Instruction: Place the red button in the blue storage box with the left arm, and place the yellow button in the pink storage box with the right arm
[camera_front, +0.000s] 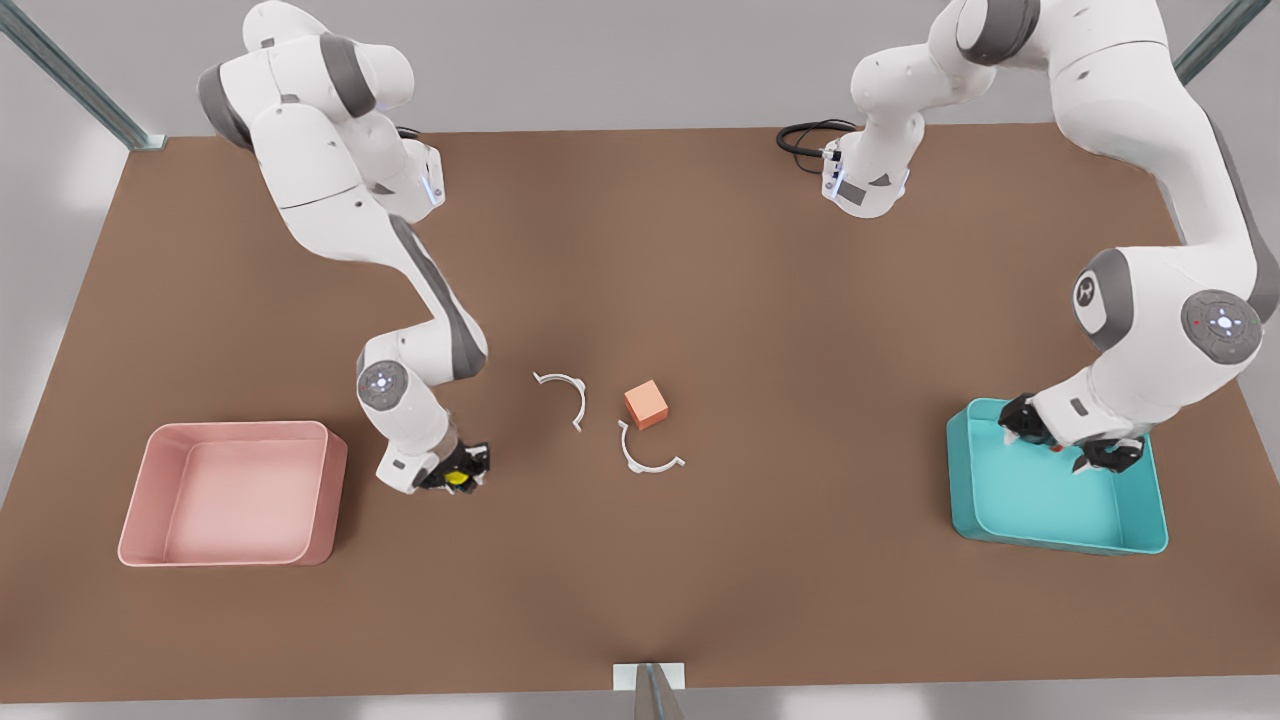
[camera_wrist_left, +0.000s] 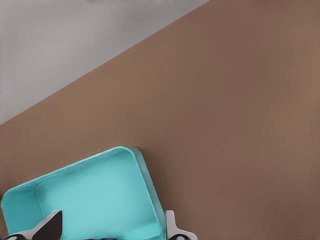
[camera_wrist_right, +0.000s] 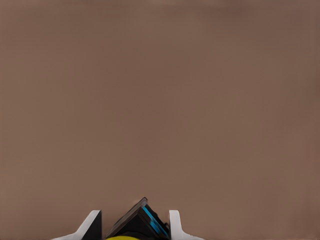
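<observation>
Front view: yellow button (camera_front: 457, 477) (gripped).

Counter (camera_front: 800, 320): matt brown, smooth, no visible grain. Pink storage box (camera_front: 135, 515) and blue storage box (camera_front: 965, 480): smooth plastic look, faint sheen on rims. Arm casings: glossy white shell, grey joints. Orange cube (camera_front: 646, 404): matt, smooth.

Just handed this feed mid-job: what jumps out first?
The left gripper hangs over the blue storage box at the front view's right, with a speck of red between its fingers. The right gripper grips the yellow button above the table beside the pink storage box. An orange cube sits mid-table.
</observation>
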